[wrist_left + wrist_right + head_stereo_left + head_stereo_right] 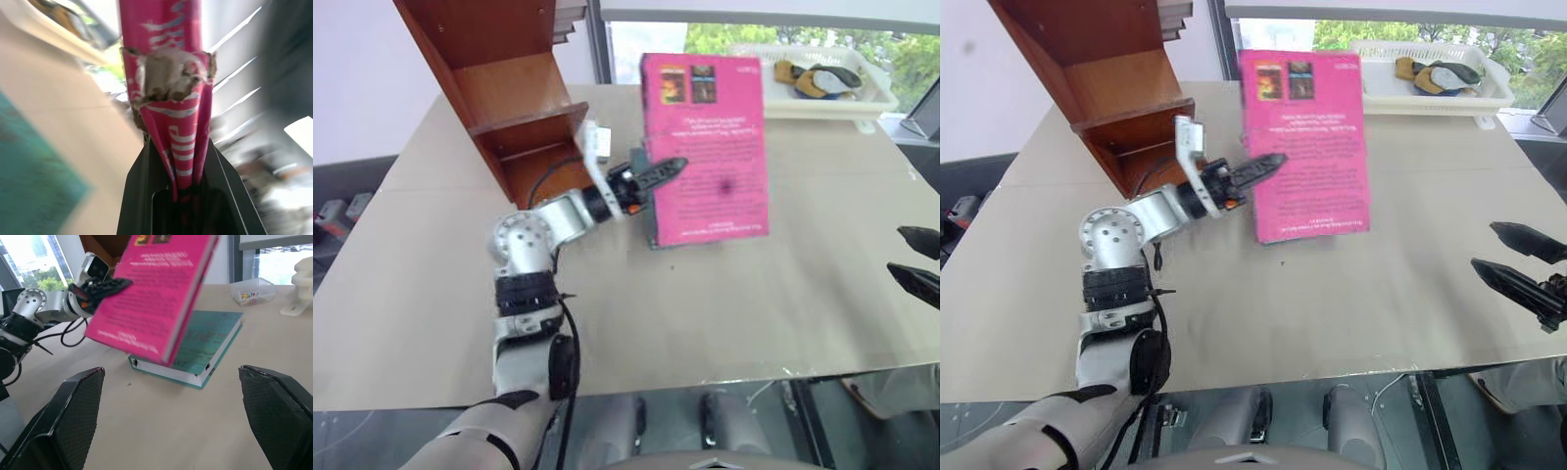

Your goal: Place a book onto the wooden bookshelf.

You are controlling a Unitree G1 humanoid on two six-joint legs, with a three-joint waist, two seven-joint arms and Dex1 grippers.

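Shelving of reddish-brown wood, the wooden bookshelf (509,98), stands at the table's (705,323) far left corner, and just right of it the left gripper (651,176) is clamped on the spine edge of the book (705,147) (magenta cover, 2 small dark pictures at its far end), holding it lifted above a teal book (205,352) lying flat. Beyond sits a white basket tray (822,103); at the right edge the right gripper (1518,259) hovers with its 2 fingers apart, holding nothing.

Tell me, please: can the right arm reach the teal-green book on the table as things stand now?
Probably yes. The right gripper is open and faces the teal-green book across bare table. But the pink book, held by the left gripper, hangs over part of it, so approaching from above looks partly blocked.
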